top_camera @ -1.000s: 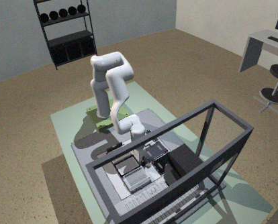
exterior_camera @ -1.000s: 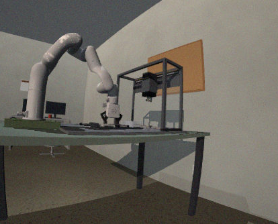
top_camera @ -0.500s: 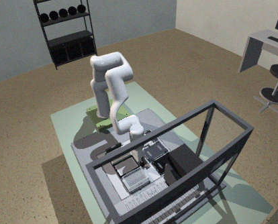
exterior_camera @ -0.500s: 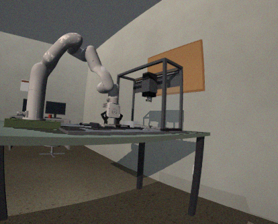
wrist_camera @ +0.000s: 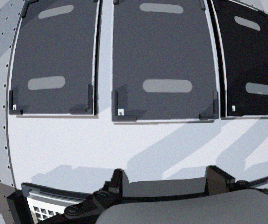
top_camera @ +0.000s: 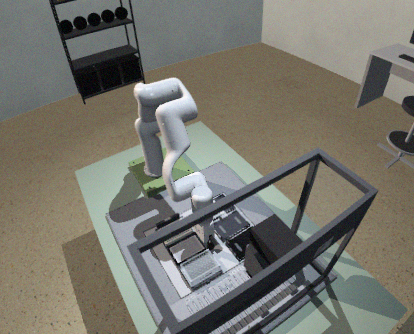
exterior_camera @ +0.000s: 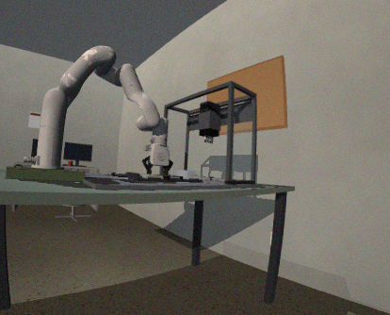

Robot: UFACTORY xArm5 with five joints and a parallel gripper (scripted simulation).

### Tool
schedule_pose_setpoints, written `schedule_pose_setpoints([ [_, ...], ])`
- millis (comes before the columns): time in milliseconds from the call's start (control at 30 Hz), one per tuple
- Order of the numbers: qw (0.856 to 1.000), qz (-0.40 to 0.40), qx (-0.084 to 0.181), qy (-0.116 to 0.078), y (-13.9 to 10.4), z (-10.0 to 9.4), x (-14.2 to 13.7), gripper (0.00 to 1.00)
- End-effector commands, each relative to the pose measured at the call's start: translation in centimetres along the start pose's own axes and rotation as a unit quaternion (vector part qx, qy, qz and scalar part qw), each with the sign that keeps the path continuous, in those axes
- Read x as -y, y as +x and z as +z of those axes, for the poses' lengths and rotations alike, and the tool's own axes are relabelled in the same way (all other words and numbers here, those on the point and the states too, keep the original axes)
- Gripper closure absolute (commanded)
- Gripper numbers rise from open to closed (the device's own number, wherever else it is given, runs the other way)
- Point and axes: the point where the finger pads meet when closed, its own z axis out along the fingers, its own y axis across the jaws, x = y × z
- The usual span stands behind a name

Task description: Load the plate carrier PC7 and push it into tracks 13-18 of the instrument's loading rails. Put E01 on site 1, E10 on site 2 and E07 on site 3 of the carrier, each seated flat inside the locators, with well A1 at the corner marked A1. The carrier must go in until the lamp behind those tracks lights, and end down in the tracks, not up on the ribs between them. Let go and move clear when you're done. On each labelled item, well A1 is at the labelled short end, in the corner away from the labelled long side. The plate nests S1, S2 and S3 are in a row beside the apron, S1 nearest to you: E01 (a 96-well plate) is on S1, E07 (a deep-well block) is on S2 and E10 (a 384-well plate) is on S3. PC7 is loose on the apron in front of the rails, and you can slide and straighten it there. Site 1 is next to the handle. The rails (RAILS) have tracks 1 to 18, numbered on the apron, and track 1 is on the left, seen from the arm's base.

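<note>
The long pale grey board is showing three dark rectangular empty plate nests across the frame's upper half; the black two-fingered end effector is down, gripping the plate carrier.

The claw has matt black fingers on a smooth white plastic-looking body. Below it, the board looks like smooth pale grey plastic with matt dark panels. Behind the claw, the instrument frame reads as matt grey metal. The tabletop is flat pale green, no gloss.
</note>
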Motion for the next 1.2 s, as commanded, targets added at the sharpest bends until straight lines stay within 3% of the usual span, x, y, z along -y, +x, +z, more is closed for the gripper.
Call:
schedule_pose_setpoints([
  [0,1.0,0.0,-0.01,-0.002,-0.2,-0.1,-0.1,0.0],
  [1167,1.0,0.0,-0.01,-0.002,-1.8,-0.1,-0.1,0.0],
])
